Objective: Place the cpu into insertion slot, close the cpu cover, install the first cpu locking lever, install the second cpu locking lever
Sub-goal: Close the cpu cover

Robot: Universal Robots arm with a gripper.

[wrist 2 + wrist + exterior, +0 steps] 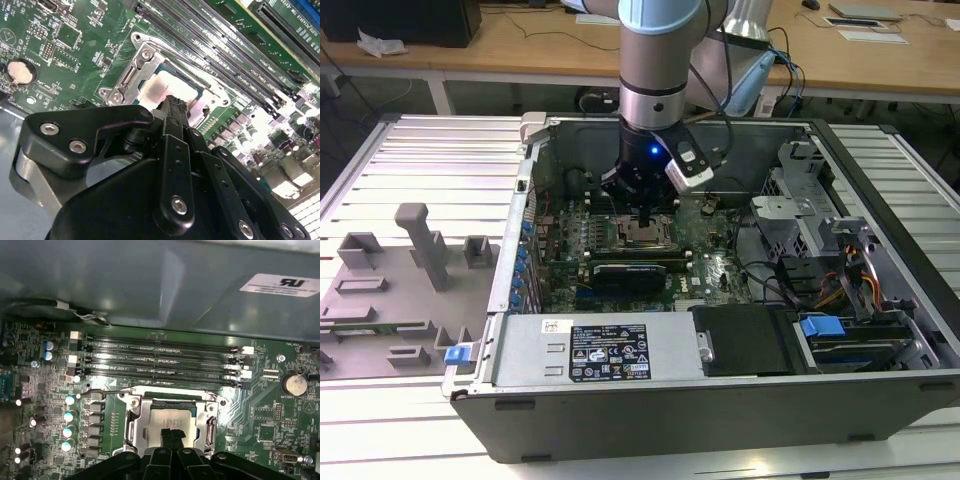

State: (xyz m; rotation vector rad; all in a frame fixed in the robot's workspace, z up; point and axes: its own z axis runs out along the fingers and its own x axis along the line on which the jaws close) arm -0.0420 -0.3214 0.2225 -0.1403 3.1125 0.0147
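Observation:
The cpu lies flat in the insertion slot on the green board, its silver-grey top showing through the window of the cpu cover. That silver cover frame lies down over the socket, also seen in the second wrist view as the cpu cover around the cpu. My gripper hangs straight over the socket with its black fingers shut together, tips at or just above the chip's top. A thin wire lever runs along one side of the socket. The exterior view puts my gripper inside the open computer case.
Long black memory slots run beside the socket, and a coin battery sits further off. The case wall rises behind them. A grey drive cage stands at the exterior view's right, a power supply in front, and grey fixtures outside the case.

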